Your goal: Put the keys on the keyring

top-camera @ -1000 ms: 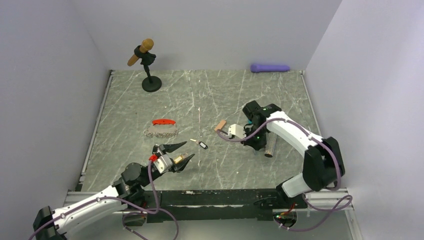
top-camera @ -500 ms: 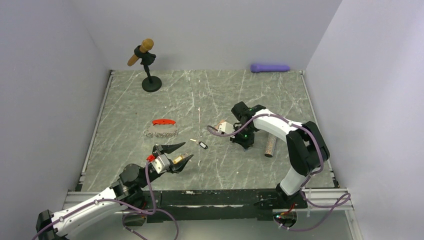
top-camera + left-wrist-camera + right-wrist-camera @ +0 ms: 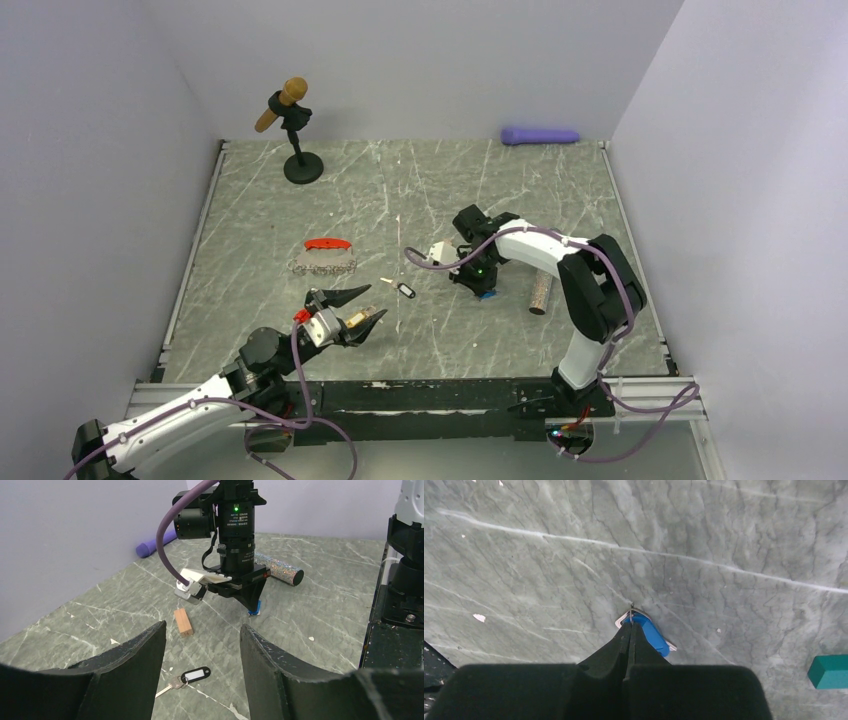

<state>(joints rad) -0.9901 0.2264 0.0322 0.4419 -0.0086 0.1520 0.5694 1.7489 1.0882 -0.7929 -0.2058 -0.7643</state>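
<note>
Blue plastic shows just under my right jaws. The blue key [image 3: 651,637] lies flat on the table [image 3: 450,180], and the jaws stand together with their tips down on its ring end, clamped on it as far as I can judge from the wrist view. A second ago my right arm [image 3: 540,243] reached out further to the right; now it has folded and swung left, carrying the wrist toward the middle of the table. It now covers the tan block [image 3: 183,622] in the top view. I read that as the blue key being brought in toward the keyring [image 3: 324,255], though the two are still well apart.

The keyring itself has not moved, red clip behind and chain bunched in front, left of centre. The black key [image 3: 195,674] and the yellow key [image 3: 386,280] lie where they did, near each other between the keyring and my right wrist.

My left jaws are apart and hold nothing. They hover well up by the near edge, pointing at the black key just ahead, and have drawn back only slightly since the earliest frame.

No key is on the keyring yet, so the threading is all still ahead — and the clip lies loose, with nothing holding it steady.
</note>
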